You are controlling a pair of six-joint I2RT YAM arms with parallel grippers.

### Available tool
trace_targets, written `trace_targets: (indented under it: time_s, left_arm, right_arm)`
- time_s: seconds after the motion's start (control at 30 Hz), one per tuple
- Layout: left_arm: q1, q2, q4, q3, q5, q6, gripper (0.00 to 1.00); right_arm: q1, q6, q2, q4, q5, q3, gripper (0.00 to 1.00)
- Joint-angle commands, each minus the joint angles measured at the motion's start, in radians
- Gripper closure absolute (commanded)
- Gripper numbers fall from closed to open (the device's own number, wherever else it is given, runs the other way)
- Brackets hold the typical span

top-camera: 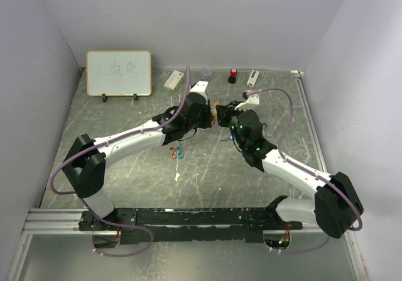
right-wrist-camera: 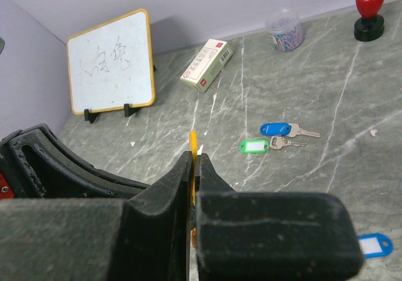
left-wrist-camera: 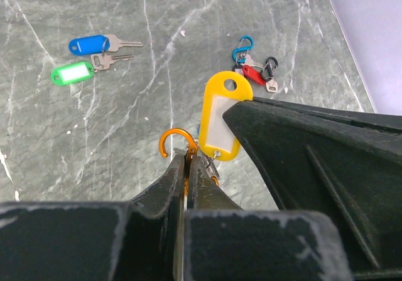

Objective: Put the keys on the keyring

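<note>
Grey marbled counter; left claw clenched on orange keyring, right claw clenched on yellow key tag. Risk: thin edge grips, tag may twist, miss ring opening.

Left gripper and right gripper tip to tip just above centre, yellow tag between them, whiteboard at 10 o'clock, red stamp at 12, red and blue clips at 8
</note>
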Motion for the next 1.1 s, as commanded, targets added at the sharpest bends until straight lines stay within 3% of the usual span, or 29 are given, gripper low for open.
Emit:
trace_targets:
  time_s: [0.0,0.43,1.07]
  left_arm:
    - [-0.008,-0.001,0.024,0.033,-0.032,-0.011,0.93]
    - [-0.008,-0.075,0.055,-0.02,-0.064,-0.017,0.93]
    - [-0.012,-0.059,0.05,-0.008,-0.033,-0.018,0.93]
  right_arm:
    - [0.008,-0.011,-0.03,0.009,0.025,0.018,1.0]
    - [0.012,-0.019,-0.022,-0.001,0.017,0.018,1.0]
    - [0.021,-0.016,-0.02,-0.002,0.043,0.021,1.0]
